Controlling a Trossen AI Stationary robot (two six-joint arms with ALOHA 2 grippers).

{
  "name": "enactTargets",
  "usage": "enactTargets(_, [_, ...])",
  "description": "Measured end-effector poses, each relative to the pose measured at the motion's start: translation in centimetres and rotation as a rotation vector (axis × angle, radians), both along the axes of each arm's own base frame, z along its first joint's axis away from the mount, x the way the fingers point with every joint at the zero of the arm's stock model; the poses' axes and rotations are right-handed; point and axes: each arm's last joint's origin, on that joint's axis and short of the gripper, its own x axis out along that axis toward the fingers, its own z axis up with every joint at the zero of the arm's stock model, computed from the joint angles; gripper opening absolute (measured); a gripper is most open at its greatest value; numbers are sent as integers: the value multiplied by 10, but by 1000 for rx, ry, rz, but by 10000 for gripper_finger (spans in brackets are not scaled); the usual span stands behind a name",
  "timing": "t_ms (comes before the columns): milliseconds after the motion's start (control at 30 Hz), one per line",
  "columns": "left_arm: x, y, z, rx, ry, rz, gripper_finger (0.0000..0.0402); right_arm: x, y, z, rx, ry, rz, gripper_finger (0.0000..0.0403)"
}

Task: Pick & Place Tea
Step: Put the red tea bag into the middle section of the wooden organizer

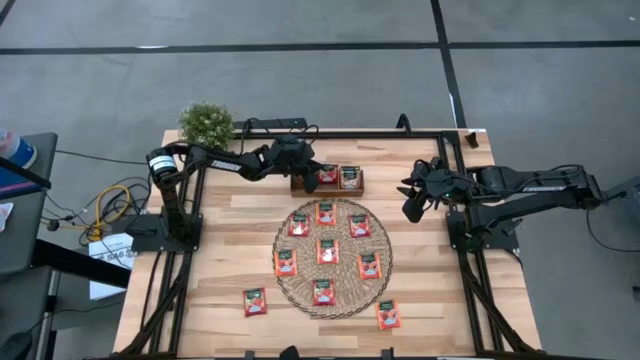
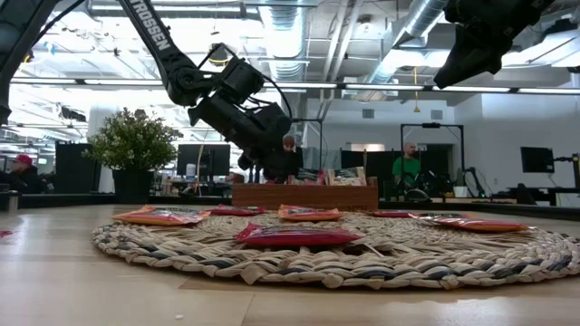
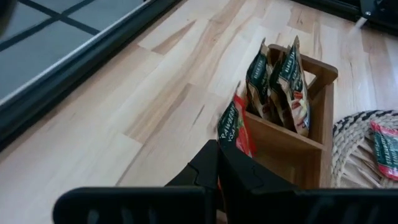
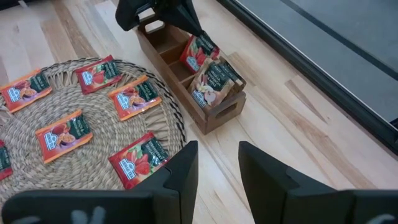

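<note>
Your left hand (image 1: 303, 172), upper centre, is pinching a red tea sachet (image 3: 234, 127) closed above the wooden tray (image 1: 327, 186); your right hand (image 1: 412, 205) is hovering half-open, empty, at right.

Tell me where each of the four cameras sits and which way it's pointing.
High: overhead, facing down; both arms, round mat.
Low: table height, facing across mat to wooden tray; left arm.
Left wrist: behind left gripper, shut on a tea bag, facing tray.
Right wrist: behind open right gripper, facing mat, tray.
All share the tray.
</note>
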Motion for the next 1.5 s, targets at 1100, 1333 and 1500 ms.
enactTargets(1100, [2,-5,0,-2,0,-8,5,0,0,0,1,-1,-1,107])
enactTargets(1333, [2,-5,0,-12,-5,-17,30,0,0,0,1,-1,-1,107])
enactTargets(1500, [3,-5,0,-30,-11,-10,92,0,0,0,1,-1,-1,107])
